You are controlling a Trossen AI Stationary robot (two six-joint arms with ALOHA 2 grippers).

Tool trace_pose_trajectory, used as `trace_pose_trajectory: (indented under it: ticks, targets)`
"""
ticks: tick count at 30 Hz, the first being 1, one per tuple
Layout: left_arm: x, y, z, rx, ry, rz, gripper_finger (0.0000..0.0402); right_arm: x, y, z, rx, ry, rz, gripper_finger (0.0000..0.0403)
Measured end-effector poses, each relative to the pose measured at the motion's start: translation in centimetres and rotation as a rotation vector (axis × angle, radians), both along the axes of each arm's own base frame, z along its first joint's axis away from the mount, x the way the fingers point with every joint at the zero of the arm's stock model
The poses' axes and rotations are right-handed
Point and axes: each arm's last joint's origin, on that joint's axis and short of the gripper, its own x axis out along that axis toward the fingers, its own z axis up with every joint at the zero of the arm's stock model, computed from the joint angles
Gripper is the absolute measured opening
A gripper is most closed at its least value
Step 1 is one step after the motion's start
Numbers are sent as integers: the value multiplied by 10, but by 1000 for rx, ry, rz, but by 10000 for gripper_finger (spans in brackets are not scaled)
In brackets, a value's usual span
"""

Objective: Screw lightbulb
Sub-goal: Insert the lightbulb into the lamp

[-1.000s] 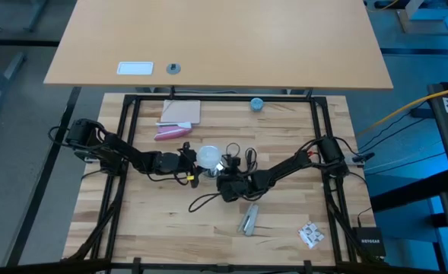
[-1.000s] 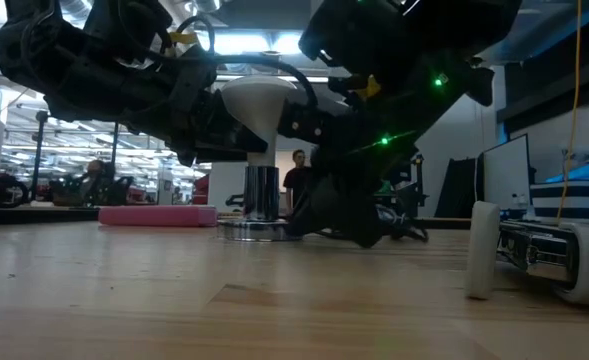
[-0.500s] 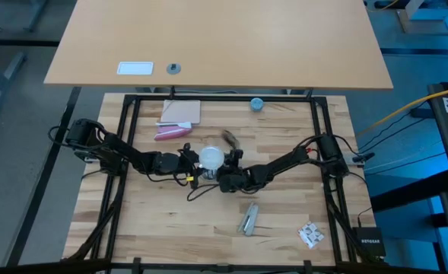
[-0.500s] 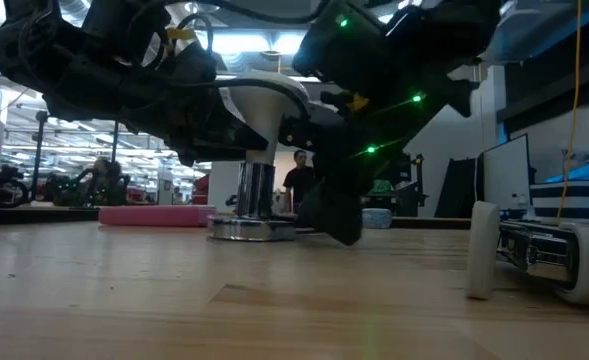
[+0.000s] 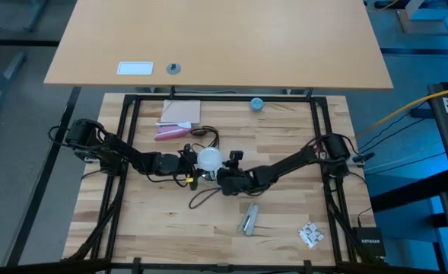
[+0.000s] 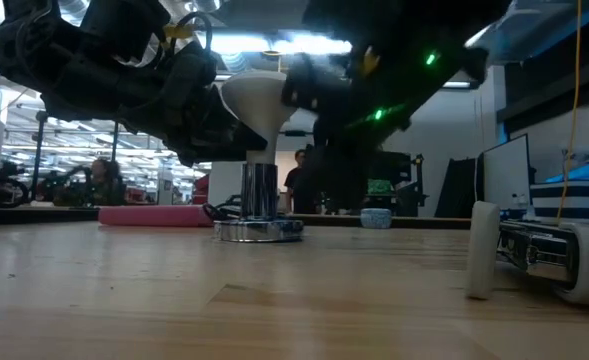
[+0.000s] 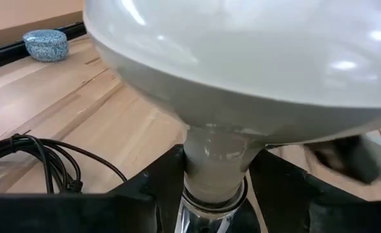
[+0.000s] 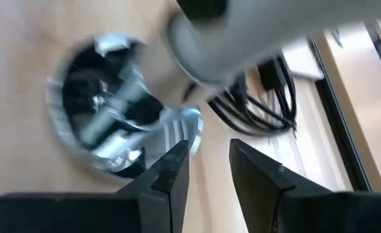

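A: Standing upright mid-table, the white frosted globe lightbulb (image 5: pixel 209 158) sits in a shiny round metal base (image 6: pixel 258 229).

B: The grippers?

A: The left gripper (image 5: pixel 191 161) clamps the bulb's pale neck. The right gripper (image 8: pixel 206 168) hovers beside it (narrowly parted, holding nothing).

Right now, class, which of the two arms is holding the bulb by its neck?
The left arm: its jaws clasp the grey neck of the bulb just above the metal base. The right gripper has nothing between its jaws.
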Motion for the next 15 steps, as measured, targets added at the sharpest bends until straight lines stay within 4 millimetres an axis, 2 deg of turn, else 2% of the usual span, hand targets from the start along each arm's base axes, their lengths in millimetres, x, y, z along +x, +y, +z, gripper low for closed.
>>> trace_pose_trajectory:
  ticks: [7, 12, 15]
  targets:
    - [0, 0, 0, 2, 0, 4, 159, -7, 31, 6, 87, -49, 77, 115]
    - [0, 0, 0, 2, -3, 7, 159, -6, 43, -4, 105, -66, 104, 115]
    - [0, 0, 0, 2, -4, 8, 159, -2, 44, -13, 106, -75, 104, 115]
